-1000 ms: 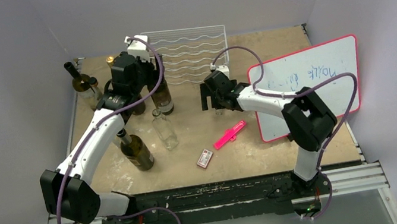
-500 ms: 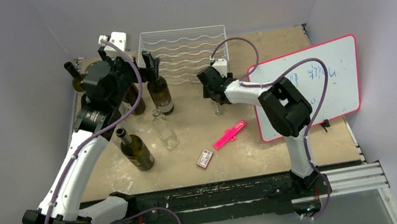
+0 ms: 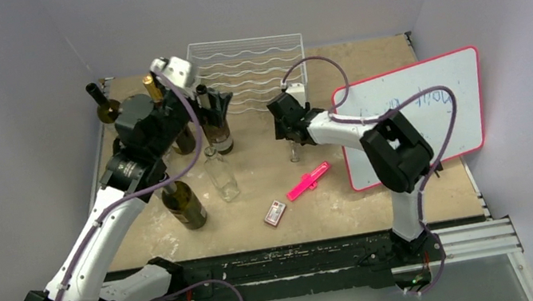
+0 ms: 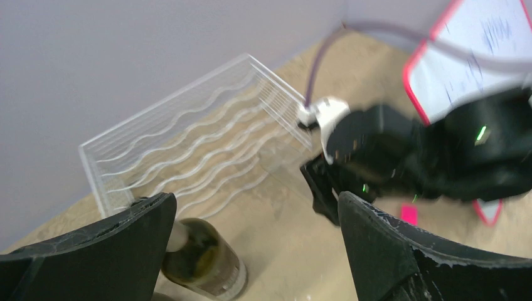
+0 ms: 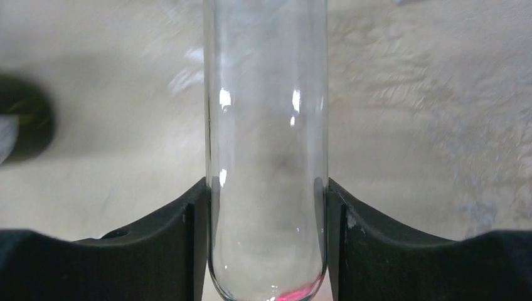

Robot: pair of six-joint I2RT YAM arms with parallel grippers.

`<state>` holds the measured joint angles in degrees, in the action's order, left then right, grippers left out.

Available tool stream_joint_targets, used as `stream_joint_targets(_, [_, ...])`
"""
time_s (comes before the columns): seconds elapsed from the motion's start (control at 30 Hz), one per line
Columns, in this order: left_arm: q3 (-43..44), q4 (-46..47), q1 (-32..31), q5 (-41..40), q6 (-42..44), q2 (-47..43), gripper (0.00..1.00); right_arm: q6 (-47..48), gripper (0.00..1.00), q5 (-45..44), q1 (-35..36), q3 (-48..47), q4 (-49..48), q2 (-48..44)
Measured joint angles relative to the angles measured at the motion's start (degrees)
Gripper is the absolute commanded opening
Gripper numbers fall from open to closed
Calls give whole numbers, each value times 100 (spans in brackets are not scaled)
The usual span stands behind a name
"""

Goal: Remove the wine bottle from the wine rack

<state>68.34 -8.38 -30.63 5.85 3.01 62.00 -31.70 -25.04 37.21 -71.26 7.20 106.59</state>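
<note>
The white wire wine rack (image 3: 249,71) stands at the back of the table, and its wavy rows (image 4: 188,144) look bare. A clear glass wine bottle (image 5: 266,113) sits between both pads of my right gripper (image 5: 266,188), which is shut on it. From above, that right gripper (image 3: 287,121) is just in front of the rack's right front corner, with part of the bottle (image 3: 293,148) showing below it. My left gripper (image 4: 254,207) is wide open with nothing between its fingers. It hovers by a dark labelled bottle (image 3: 217,130) at the rack's left front.
Other bottles stand on the left: a dark one (image 3: 104,103), a gold-capped one (image 3: 153,87), a clear one (image 3: 221,175) and a dark one (image 3: 183,202). A pink clip (image 3: 308,181) and a small card (image 3: 275,213) lie mid-table. A whiteboard (image 3: 411,115) lies at the right.
My right jaws have closed from wide open onto the clear bottle. My left gripper has let go of the dark bottle, swung left, then come back beside it.
</note>
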Motion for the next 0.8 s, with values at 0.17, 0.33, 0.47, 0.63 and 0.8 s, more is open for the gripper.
stream_joint_targets(0.17, [-817, 127, -407, 428, 903, -33, 90, 348, 0, 1128, 72, 603, 289, -1364])
stream_joint_targets(0.33, [-1169, 146, -459, 955, 1683, -66, 96, 625, 0, 2024, -4, 911, 544, -2288])
stream_joint_targets(0.47, [-1189, 66, -754, 1180, 2551, -212, 100, 782, 0, 2520, -68, 1086, 887, -2671])
stream_joint_targets(0.63, [-1134, -212, -1926, 710, 3759, -188, 100, 1036, 0, 3145, -236, 1272, 1582, -3303])
stream_joint_targets(0.8, [-905, -549, -3049, -149, 4750, 601, 100, 1305, 0, 3676, -404, 1272, 2120, -3969])
